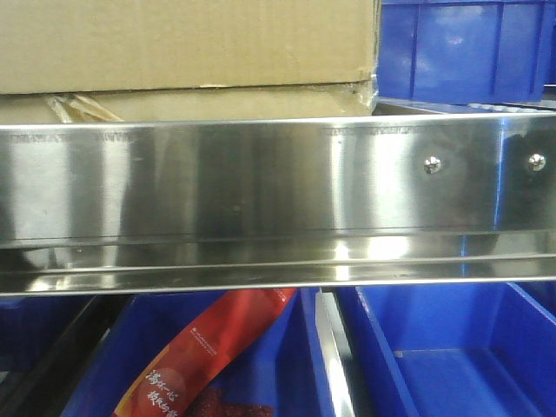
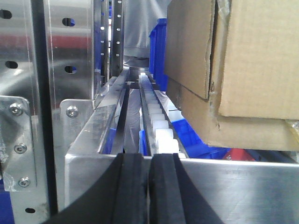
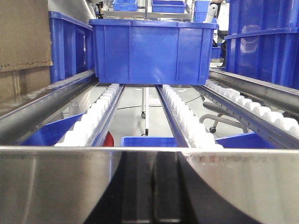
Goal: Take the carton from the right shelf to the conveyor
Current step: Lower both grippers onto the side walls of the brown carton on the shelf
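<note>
Just in front of the broad front rail (image 1: pixel 261 182) of the right shelf (image 2: pixel 77 56), the left gripper (image 2: pixel 147 191) has its black fingers pressed together on nothing. The right gripper (image 3: pixel 154 196) shows only as a dim dark shape low against that rail, so I cannot tell whether it is closed. Below the rail lie the lower bins (image 1: pixel 434 347) and a red snack packet (image 1: pixel 208 347), neither wanted. Just behind the rail sits the carton (image 1: pixel 174 43), its tape wad (image 1: pixel 82 106) peeking over the rail's top edge; it lies between the two wrists. Behind it, a blue bin (image 1: pixel 460 48) stands farther back, leaving the carton's right side open. To reach well, I judge each arm should clear the rail's top and press flat on firm side walls rather than the loose flap (image 2: pixel 189 46), with the right slipping carefully between carton and bin. No conveyor is in view.
</note>
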